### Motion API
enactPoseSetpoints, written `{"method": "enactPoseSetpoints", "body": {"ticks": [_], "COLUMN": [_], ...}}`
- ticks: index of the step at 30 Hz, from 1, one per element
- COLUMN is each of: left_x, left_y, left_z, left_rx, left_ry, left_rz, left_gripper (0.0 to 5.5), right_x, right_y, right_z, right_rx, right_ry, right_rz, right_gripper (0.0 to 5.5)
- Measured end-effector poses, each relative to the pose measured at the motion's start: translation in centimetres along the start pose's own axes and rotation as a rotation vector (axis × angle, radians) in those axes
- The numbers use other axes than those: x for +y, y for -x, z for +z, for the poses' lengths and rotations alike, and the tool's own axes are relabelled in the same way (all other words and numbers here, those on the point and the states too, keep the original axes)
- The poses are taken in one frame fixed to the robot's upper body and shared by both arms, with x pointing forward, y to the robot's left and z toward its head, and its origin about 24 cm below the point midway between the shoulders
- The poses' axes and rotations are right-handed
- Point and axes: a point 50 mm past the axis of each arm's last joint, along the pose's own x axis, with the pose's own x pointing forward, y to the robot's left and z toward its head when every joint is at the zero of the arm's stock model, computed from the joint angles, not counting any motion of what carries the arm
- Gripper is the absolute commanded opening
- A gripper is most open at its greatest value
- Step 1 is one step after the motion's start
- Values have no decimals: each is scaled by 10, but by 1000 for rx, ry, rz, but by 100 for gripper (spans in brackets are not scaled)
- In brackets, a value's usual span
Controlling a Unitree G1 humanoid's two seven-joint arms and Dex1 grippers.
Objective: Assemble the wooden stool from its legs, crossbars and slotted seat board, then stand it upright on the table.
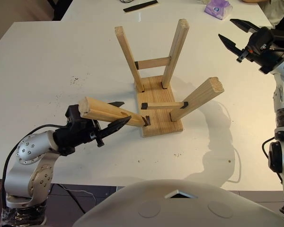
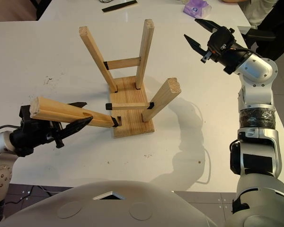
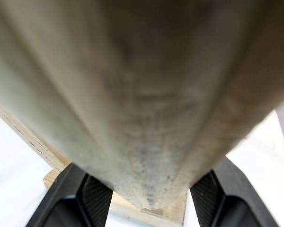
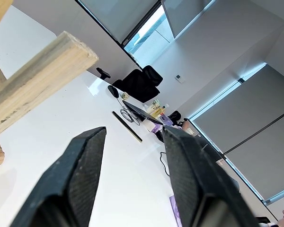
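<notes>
I see the stool (image 1: 157,80) upside down mid-table (image 1: 47,61), seat board (image 1: 163,124) flat, legs splayed upward. Left gripper (image 1: 121,113) is clamped around the near-left leg (image 1: 104,109), which leans out from its slot. Right gripper (image 2: 191,28) is empty, fingers spread wide, above the table's far right, well apart from the stool.

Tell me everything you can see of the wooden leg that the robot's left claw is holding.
The leg is a pale, square-cut bar of bare wood. It stands up, leaning outward, above the white table. Its far end meets the near left corner of the seat board, by a small black fitting. The left gripper is shut on it, one black finger on each side.
</notes>
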Motion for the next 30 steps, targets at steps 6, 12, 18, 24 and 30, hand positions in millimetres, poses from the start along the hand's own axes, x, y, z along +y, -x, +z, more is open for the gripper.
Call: {"method": "enactPoseSetpoints", "body": {"ticks": [6, 12, 18, 24, 30], "left_x": [4, 19, 25, 26, 16], "left_y": [-4, -4, -21, -21, -19], "left_z": [-6, -7, -6, -4, -5], "left_rx": [7, 22, 14, 14, 17], "left_ry": [-110, -173, -159, -109, -105], "left_rz": [-28, -64, -118, -105, -130], "left_gripper": [204, 204, 204, 204, 204], "right_x": [2, 7, 20, 22, 22], "right_y": [-2, -3, -8, -9, -8], "right_z": [-2, -6, -13, -13, -13], "right_rx": [1, 17, 35, 29, 30], "right_ry": [2, 7, 9, 11, 12], "right_rz": [18, 43, 90, 83, 78], "right_gripper": [217, 217, 217, 217, 217]}}
